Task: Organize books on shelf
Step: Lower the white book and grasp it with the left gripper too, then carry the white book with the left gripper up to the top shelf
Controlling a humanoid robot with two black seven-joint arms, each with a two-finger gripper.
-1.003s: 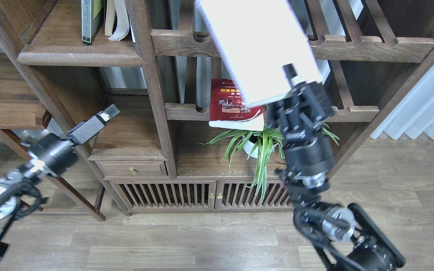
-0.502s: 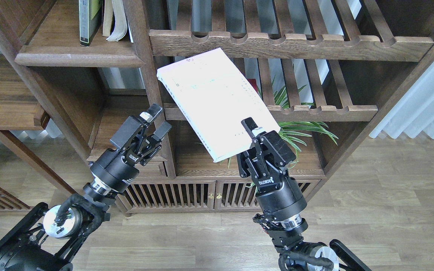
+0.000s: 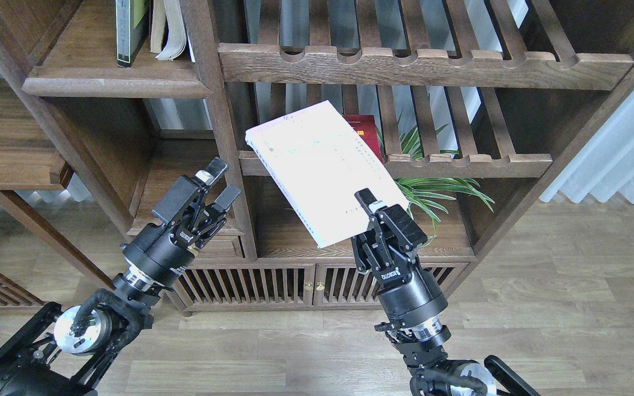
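My right gripper (image 3: 370, 208) is shut on the near corner of the large pale lavender-white book (image 3: 322, 165), which it holds tilted in the air in front of the lower slatted rack. The red book (image 3: 365, 133) lies behind it on that rack, mostly hidden. The black-grey book with the yellow-green panel (image 3: 126, 27) stands upright on the solid dark-brown shelf (image 3: 113, 85) at the upper left, next to other pale books. My left gripper (image 3: 219, 184) is open and empty, by the bookcase's upright post, below that shelf.
Two slatted racks with scalloped rails (image 3: 421, 65) span the middle and right. A green potted plant (image 3: 432, 187) sits under the lower rack. A drawer and slatted cabinet doors (image 3: 273, 283) are below. A side table (image 3: 9, 143) stands at left. A white curtain (image 3: 625, 148) hangs at right.
The right gripper has lowered the pale book and swung it down and left, then a little right; the red book shows behind it. The left arm came in to the post and drew back slightly.
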